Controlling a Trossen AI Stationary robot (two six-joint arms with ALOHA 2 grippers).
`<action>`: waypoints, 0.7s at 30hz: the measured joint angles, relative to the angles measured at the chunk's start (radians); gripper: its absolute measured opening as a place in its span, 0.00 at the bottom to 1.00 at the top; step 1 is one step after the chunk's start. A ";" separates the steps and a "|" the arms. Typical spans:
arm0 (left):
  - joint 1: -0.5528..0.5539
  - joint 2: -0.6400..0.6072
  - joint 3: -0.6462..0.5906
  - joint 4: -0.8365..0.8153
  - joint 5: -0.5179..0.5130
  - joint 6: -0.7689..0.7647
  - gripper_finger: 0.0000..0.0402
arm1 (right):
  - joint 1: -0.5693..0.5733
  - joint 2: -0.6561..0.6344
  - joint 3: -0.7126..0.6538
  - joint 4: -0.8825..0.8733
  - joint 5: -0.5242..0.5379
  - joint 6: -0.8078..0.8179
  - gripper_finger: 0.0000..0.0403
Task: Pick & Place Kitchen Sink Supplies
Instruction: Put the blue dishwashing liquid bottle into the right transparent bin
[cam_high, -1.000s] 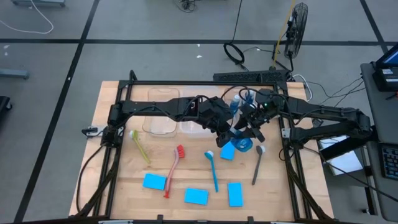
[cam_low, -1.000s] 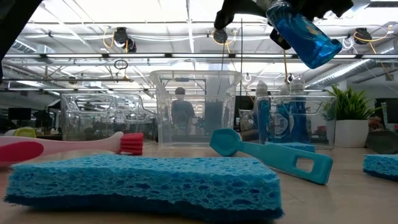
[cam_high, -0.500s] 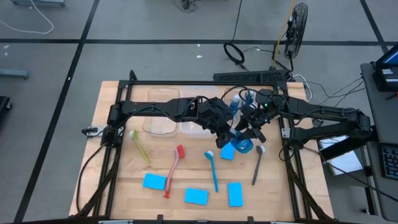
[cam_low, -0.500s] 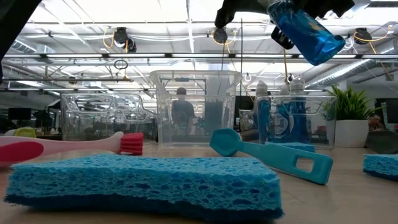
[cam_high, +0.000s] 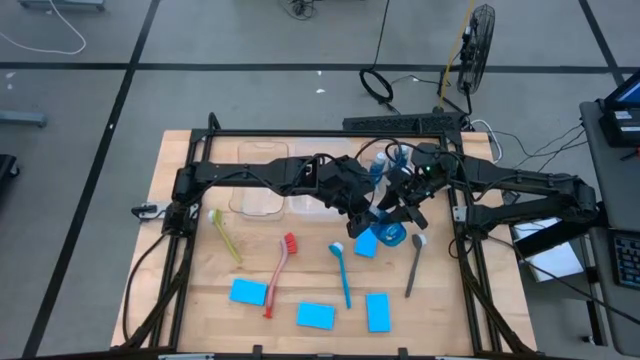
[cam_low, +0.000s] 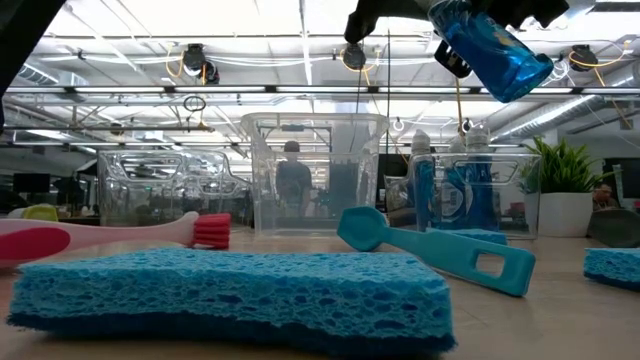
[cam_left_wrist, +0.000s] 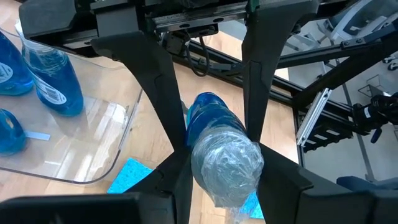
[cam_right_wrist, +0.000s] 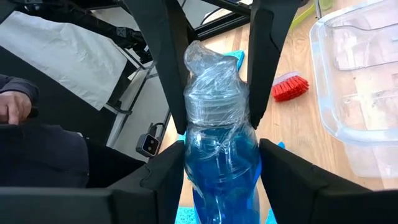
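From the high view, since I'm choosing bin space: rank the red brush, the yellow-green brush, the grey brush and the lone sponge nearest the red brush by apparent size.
1. Red brush, clearly longest.
2. Grey brush and yellow-green brush: they look alike in length, so I won't rank them.
3. Sponge, shortest, though wider than any brush.
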 joint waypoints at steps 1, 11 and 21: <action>0.000 0.000 0.000 0.000 0.000 0.000 0.35 | 0.000 0.000 0.000 0.000 0.000 0.000 0.46; 0.000 0.000 0.000 0.001 0.000 0.000 0.35 | 0.000 0.000 0.000 0.005 0.001 0.000 0.45; 0.000 0.000 0.000 0.007 0.001 0.000 0.35 | 0.000 0.000 0.000 0.014 -0.020 0.005 0.47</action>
